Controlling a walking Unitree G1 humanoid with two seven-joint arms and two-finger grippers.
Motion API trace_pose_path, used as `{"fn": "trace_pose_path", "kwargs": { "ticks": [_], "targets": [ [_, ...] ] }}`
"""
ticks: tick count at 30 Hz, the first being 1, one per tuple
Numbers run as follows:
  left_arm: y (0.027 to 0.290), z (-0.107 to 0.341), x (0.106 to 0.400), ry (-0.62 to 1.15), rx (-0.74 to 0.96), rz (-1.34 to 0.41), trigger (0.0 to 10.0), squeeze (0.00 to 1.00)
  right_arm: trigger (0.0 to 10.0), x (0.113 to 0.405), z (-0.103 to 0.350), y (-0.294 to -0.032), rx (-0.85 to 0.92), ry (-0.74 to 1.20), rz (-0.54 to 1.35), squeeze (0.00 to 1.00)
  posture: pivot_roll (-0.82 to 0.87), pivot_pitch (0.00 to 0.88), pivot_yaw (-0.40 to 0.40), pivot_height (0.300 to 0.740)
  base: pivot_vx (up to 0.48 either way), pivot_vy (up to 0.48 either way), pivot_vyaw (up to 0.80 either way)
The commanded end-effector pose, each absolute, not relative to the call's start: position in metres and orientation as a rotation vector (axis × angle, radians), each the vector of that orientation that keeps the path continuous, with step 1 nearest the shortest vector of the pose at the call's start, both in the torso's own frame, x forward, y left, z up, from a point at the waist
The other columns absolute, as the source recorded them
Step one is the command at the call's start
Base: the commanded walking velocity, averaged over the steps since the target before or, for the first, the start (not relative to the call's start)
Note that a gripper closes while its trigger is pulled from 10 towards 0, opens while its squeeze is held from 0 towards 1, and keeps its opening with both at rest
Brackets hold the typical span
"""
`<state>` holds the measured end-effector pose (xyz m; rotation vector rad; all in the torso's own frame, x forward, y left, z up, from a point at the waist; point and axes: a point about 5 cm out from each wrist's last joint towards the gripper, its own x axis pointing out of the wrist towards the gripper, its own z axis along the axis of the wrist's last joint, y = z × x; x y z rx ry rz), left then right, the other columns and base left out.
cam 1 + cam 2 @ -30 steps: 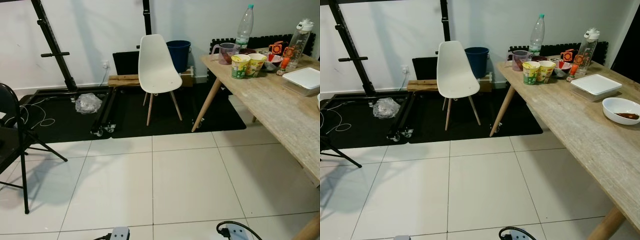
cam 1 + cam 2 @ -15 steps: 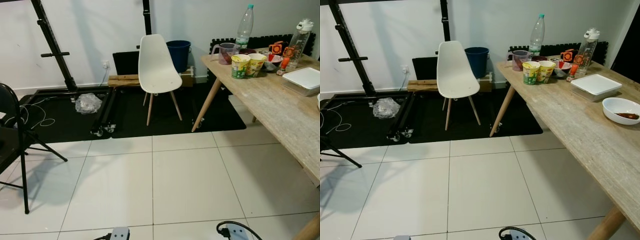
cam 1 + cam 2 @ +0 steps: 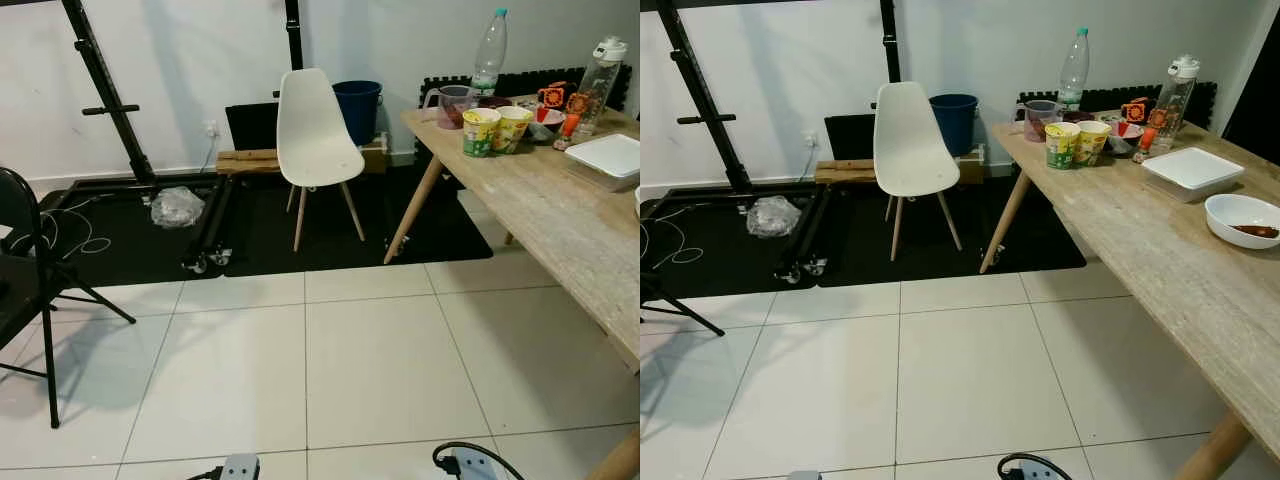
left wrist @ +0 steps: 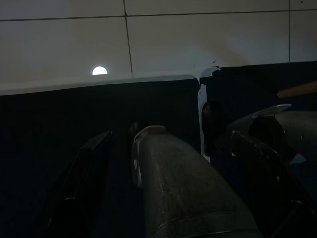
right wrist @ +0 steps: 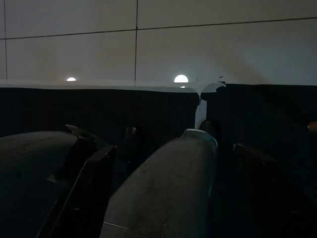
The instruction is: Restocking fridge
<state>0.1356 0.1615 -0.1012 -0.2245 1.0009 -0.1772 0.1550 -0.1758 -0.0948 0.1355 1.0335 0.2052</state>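
Observation:
A long wooden table (image 3: 1140,240) runs along the right side. At its far end stand a clear water bottle (image 3: 1072,68), a measuring jug (image 3: 1040,118), two noodle cups (image 3: 1062,145), a tall bottle with a white lid (image 3: 1171,100) and small orange items. Nearer lie a white lidded container (image 3: 1192,168) and a white bowl (image 3: 1243,218) with dark food in it. Both arms hang idle over the tiled floor. In the dark wrist views my left gripper (image 4: 171,136) and right gripper (image 5: 174,148) are open, each holding nothing.
A white chair (image 3: 908,145) stands on a black mat by the wall, with a blue bucket (image 3: 954,120) behind it. A black rack frame (image 3: 700,90) and a plastic bag (image 3: 772,215) are at the left. A black folding chair (image 3: 25,290) is close on my left.

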Motion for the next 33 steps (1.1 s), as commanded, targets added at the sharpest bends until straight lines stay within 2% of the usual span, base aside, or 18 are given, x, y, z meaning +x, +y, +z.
{"fn": "trace_pose_path", "kwargs": {
  "ticks": [1, 14, 18, 33],
  "targets": [
    [0.1614, -0.1014, 0.1352, 1.003, -0.219, -0.18, 10.0, 0.0, 9.3, 0.1581, -0.0936, -0.1749, 0.143, 1.021, 0.197, 0.0, -0.04, 0.0, 0.027, 0.74, 0.0, 0.0, 0.0],
    [0.1618, -0.1017, 0.1343, 1.007, -0.22, -0.176, 10.0, 0.0, 9.4, 0.158, -0.0937, -0.175, 0.135, 1.022, 0.199, 0.0, -0.04, 0.0, 0.023, 0.74, 0.0, 0.0, 0.0],
    [0.1618, -0.1017, 0.1345, 1.006, -0.221, -0.173, 10.0, 0.0, 10.0, 0.1576, -0.0938, -0.1752, 0.132, 1.022, 0.201, 0.0, -0.04, 0.0, 0.012, 0.74, 0.0, 0.0, 0.0],
    [0.1564, -0.1027, 0.1325, 1.009, -0.234, -0.17, 10.0, 0.0, 10.0, 0.1588, -0.0927, -0.1803, 0.107, 1.022, 0.209, 0.0, -0.04, 0.0, -0.012, 0.74, 0.0, 0.0, 0.0]
  ]
}}
